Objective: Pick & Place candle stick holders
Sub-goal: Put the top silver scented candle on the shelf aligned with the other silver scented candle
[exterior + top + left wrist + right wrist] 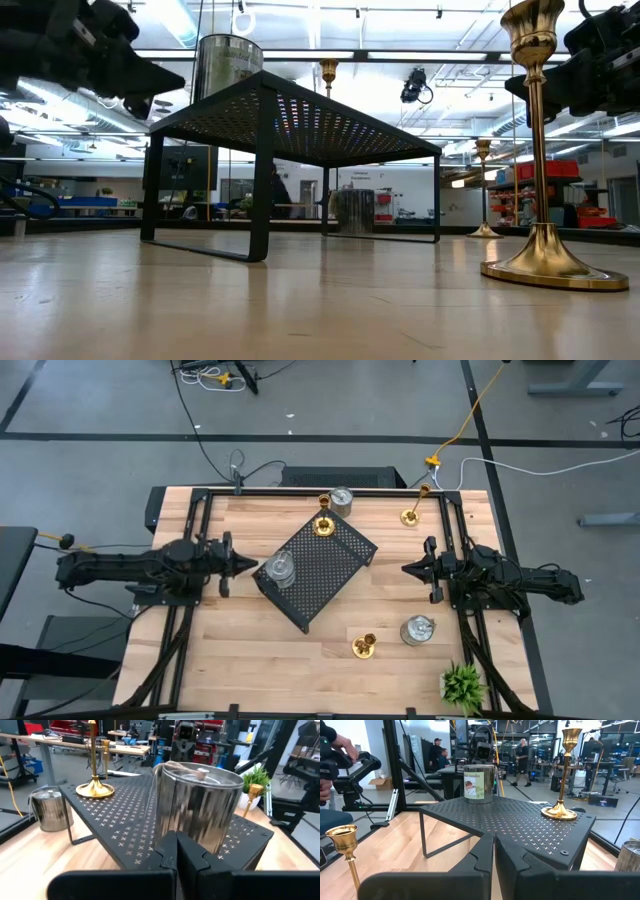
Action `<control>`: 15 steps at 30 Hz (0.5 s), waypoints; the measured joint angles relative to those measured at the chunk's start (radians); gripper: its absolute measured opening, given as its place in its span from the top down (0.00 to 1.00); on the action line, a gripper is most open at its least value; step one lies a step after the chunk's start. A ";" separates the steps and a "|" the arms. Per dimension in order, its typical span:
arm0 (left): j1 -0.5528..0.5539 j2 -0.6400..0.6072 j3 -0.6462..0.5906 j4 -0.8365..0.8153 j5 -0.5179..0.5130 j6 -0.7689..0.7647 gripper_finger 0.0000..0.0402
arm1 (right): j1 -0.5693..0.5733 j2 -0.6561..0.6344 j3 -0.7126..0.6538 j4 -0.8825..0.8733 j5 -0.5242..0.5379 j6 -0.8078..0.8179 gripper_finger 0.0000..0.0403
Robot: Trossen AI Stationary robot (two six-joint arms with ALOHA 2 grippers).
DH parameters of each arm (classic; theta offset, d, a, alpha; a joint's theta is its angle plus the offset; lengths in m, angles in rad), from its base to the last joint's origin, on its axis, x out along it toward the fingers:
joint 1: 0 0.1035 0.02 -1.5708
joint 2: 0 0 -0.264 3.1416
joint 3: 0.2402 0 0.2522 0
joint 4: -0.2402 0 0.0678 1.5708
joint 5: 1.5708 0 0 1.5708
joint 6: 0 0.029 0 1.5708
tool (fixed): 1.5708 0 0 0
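Beside tray (330, 575), left end effector (252, 566) closed, level

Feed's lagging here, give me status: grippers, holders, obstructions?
Left gripper shut, beside silver holder on tray. Right gripper shut, empty. Gold holder on tray; four off.

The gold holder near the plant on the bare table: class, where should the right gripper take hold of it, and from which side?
Grip the gold holder on its thin stem, between cup and round base. It stands upright, so the right gripper should probably come in level from the side; the stem fits between fingers, while the base is too wide and flat.
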 joint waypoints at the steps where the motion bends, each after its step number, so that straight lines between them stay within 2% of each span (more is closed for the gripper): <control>1: -0.004 -0.011 -0.010 0.011 0.001 0.001 1.00 | 0.000 0.000 0.000 0.000 0.000 0.000 0.94; 10: -0.062 -0.143 -0.087 0.017 0.036 -0.018 1.00 | 0.000 0.000 0.000 0.000 0.000 0.000 0.94; 15: -0.088 -0.173 -0.116 0.020 0.035 -0.018 1.00 | 0.000 0.000 0.000 0.000 0.000 0.000 0.94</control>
